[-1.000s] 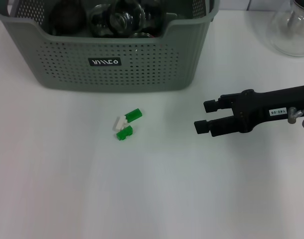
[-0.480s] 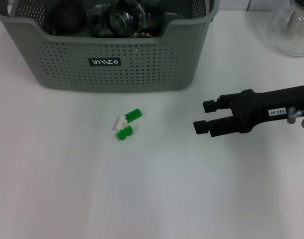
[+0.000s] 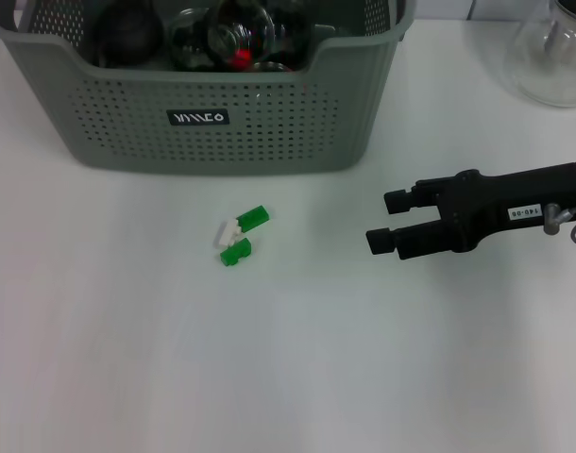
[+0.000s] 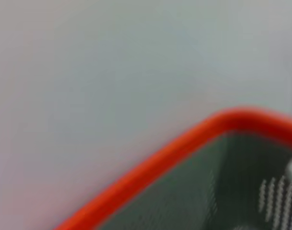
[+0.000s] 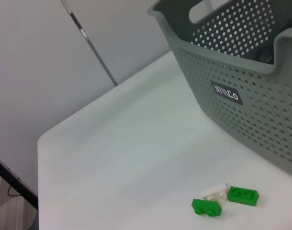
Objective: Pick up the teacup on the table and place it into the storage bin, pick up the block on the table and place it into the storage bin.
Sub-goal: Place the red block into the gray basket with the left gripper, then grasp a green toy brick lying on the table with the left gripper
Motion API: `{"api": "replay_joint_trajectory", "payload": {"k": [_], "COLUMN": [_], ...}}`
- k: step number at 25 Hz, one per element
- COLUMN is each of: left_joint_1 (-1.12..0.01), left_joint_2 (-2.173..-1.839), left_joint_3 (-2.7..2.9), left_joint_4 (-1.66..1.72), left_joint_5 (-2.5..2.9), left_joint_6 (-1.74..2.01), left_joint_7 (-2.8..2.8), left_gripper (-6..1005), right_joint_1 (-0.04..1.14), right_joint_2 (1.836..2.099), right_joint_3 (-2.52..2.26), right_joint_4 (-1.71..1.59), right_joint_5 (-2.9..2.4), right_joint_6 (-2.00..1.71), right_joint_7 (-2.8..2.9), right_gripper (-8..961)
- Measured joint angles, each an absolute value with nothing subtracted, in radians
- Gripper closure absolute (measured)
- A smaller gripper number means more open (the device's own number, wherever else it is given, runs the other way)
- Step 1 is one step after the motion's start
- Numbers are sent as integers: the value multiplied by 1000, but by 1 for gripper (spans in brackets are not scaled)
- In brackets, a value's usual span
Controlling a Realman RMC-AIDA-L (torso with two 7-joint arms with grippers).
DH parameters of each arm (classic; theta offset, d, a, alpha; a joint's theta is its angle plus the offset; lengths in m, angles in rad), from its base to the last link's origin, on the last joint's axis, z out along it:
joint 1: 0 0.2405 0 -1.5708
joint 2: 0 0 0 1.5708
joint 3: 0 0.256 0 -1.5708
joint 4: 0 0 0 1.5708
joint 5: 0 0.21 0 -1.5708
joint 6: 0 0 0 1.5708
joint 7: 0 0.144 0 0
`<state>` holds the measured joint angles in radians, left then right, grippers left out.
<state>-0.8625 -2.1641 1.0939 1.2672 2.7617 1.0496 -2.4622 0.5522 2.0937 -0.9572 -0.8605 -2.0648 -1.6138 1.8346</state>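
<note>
The right gripper [image 3: 381, 220] is hovering open at centre right over the table [image 3: 127, 359]. The block [image 3: 237, 236] is lying at centre, untouched. The bin [image 3: 212, 118] is filling the upper left, glassware inside.

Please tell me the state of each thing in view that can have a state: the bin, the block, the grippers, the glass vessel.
storage bin: upright on the table, holds glassware
block: green and white pieces lying on the table, outside the bin, not held
right gripper: jaws open, empty, beside the block
left gripper: not in view
glass vessel: stands apart
</note>
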Motion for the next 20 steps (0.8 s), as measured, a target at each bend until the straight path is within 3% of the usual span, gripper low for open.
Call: {"api": "replay_joint_trajectory", "payload": {"k": [5, 12, 20], "left_joint_1": [-690, -493, -415], "left_joint_2": [-2163, -2156, -2165], "left_joint_3": [1045, 914, 999], "left_joint_4": [1568, 1685, 1683], "left_joint_5": [2370, 1802, 1930], "left_joint_6": [1270, 1744, 1970], "left_joint_7": [-2313, -1986, -1887], "left_gripper": [254, 221, 225], "right_joint_1": [553, 562, 565], "right_joint_2": [2094, 2093, 2097], "right_joint_3": [-957, -946, -913], "right_joint_4": [-862, -860, -847], "right_joint_5": [-2065, -2065, -2065], "right_joint_6": [-1612, -1607, -1604], "right_joint_7": [1833, 1827, 1829], "right_gripper": [97, 97, 97]}}
